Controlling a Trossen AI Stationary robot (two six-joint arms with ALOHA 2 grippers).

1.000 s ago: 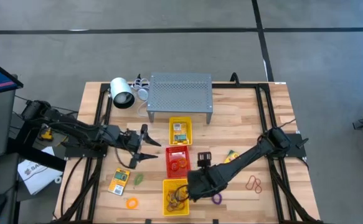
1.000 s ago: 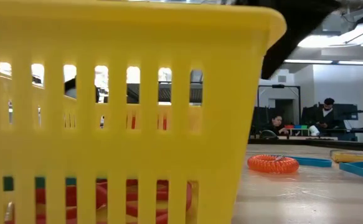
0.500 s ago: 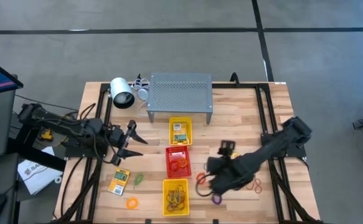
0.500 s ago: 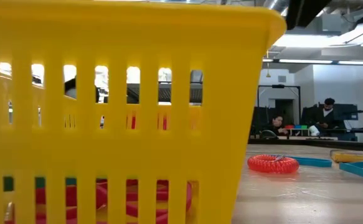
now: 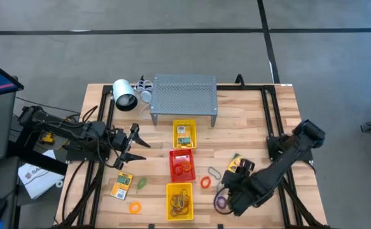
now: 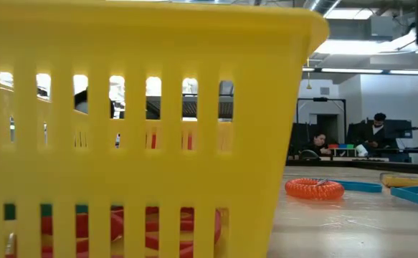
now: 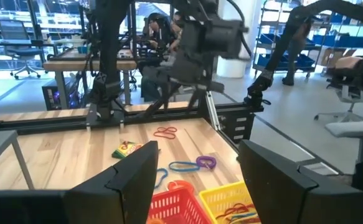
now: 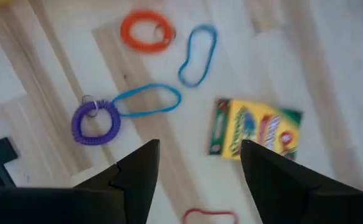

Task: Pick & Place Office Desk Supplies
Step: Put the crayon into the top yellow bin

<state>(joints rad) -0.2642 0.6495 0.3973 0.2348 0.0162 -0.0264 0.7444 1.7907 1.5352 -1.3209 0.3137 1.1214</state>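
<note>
Loose supplies lie on the wooden table right of the trays: an orange coil ring [image 8: 146,30], two blue loops [image 8: 197,46] [image 8: 146,99], a purple coil ring [image 8: 95,121], a crayon pack [image 8: 256,130] and a red loop [image 8: 209,216]. My right gripper [image 5: 228,193] hangs open above them, pointing steeply down, with nothing between its fingers [image 8: 131,177]. My left gripper [image 5: 131,145] stands open and level at the table's left, holding nothing. A card packet [image 5: 121,186], a green piece [image 5: 142,183] and an orange ring [image 5: 135,207] lie at the near left.
Three trays stand in a row at the centre: yellow [image 5: 184,135] with a card packet, red [image 5: 181,164], and yellow [image 5: 180,201] with bands. A grey mesh shelf [image 5: 184,95] and a white lamp [image 5: 125,95] are at the back. People sit in the room beyond.
My right gripper has swung from over the near yellow tray toward the table's right edge, rising a little and rolling about its own axis; it now hangs over the loose rings. My left gripper drew back toward the table's left edge, then kept still.
</note>
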